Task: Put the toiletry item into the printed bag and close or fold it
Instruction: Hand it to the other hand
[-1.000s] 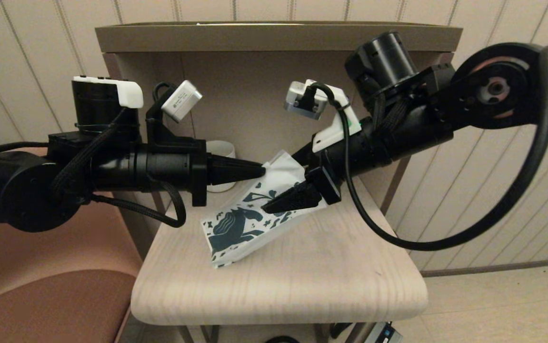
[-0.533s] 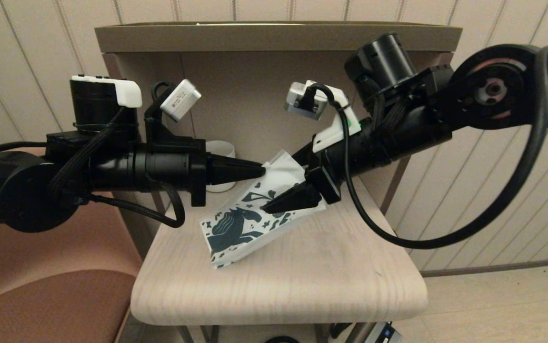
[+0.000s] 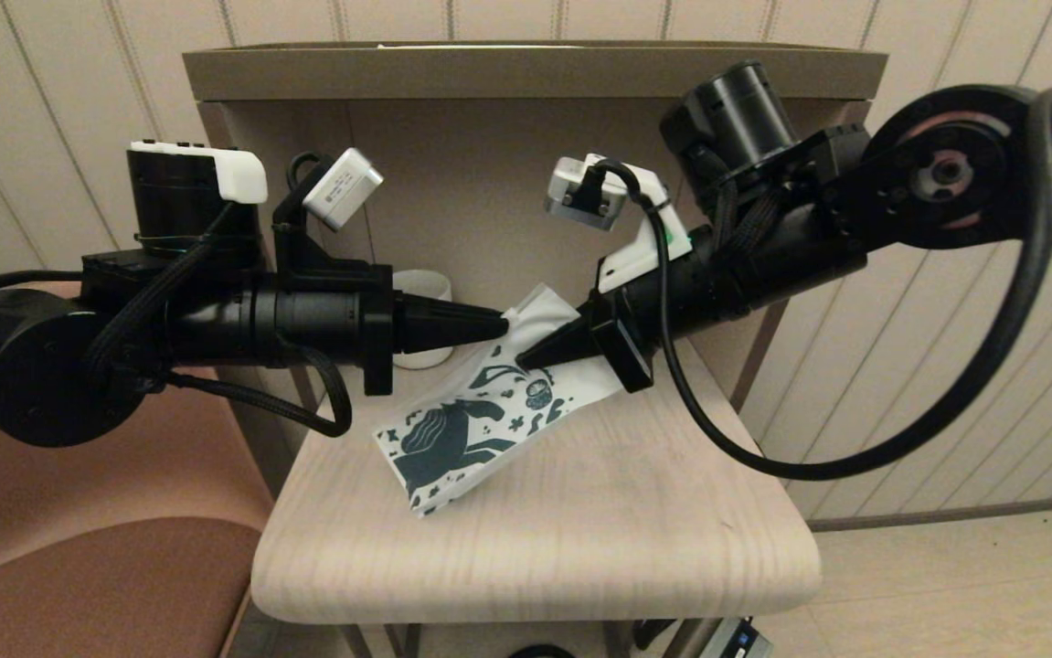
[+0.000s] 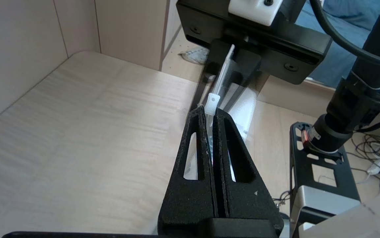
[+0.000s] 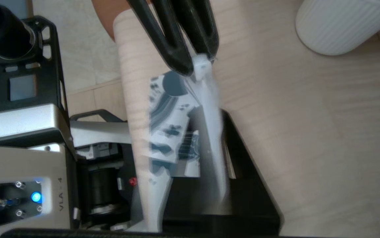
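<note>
The printed bag [image 3: 457, 429] hangs slanted over the light wooden table [image 3: 580, 539], its lower corner resting on the wood. My left gripper [image 3: 504, 322] is shut on the white zip slider [image 4: 212, 102] at the bag's top corner. My right gripper [image 3: 526, 356] is shut on the bag's top edge right beside it. In the right wrist view the bag [image 5: 168, 109] runs between my right gripper's [image 5: 206, 119] fingers, and the left gripper [image 5: 198, 64] pinches the slider just beyond. The toiletry item is hidden.
A white ribbed mug [image 3: 425, 285] stands at the back of the table behind the left gripper, also visible as the mug [image 5: 341, 26] in the right wrist view. Cabinet walls close the back and the left. A brown seat [image 3: 78, 567] lies to the left.
My right gripper's fingers have shut on the bag's top edge close to the left gripper. The bag's lower end has swung slightly left. The left arm has hardly moved.
</note>
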You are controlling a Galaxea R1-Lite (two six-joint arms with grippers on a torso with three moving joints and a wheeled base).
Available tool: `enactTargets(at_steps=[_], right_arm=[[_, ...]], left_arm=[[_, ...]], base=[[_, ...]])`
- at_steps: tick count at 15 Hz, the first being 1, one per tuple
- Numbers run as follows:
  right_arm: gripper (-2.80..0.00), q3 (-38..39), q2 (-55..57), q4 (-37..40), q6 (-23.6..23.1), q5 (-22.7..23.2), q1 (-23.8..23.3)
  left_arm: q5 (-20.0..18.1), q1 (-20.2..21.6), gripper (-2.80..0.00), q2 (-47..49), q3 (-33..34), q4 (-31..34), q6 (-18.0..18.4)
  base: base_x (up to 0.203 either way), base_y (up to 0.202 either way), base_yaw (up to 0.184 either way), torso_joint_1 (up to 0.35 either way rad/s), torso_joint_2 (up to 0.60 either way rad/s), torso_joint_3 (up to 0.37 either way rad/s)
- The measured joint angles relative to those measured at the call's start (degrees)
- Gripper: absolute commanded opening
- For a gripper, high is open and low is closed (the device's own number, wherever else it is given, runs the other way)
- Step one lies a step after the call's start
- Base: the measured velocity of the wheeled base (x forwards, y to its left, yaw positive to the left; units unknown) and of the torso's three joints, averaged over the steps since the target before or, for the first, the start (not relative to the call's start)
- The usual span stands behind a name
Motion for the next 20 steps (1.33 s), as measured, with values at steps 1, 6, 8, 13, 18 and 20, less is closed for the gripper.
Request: enactTargets(at_steps=[1, 6, 8, 13, 18, 20], right_arm=[[-2.8, 0.0, 0.0, -0.23, 0.15, -0.02, 0.0], [-2.8, 0.08, -0.07, -0.18, 0.22, 0.23, 0.77], [-2.8, 0.16, -0.45, 1.57, 0.22, 0.26, 1.1], [-2.8, 0.27, -1.0, 3.06, 0.22, 0.17, 1.82], [-2.8, 0.27, -0.94, 2.83, 0.22, 0.11, 1.74], [-2.8, 0.27, -0.94, 2.76, 0.22, 0.12, 1.63]], left_arm=[[-0.02, -0.04, -2.8, 0.0, 0.0, 0.02, 0.01], [0.0, -0.35, -2.8, -0.05, 0.41, 0.07, 0.72], [0.0, -0.35, -2.8, -0.09, 0.41, 0.07, 0.82], [-0.09, -0.33, -2.8, -0.59, -0.05, 0.49, 0.61], [-0.06, -0.3, 0.0, -0.96, 0.2, 0.0, 0.65], [-0.05, -0.29, 0.0, -0.96, 0.2, 0.16, 0.65]], base=[[0.0, 0.0, 0.0, 0.0, 0.0, 0.0], [0.0, 0.0, 0.0, 0.0, 0.0, 0.0], [0.0, 0.0, 0.0, 0.0, 0.0, 0.0], [0.0, 0.0, 0.0, 0.0, 0.0, 0.0], [0.0, 0.0, 0.0, 0.0, 0.0, 0.0], [0.0, 0.0, 0.0, 0.0, 0.0, 0.0]])
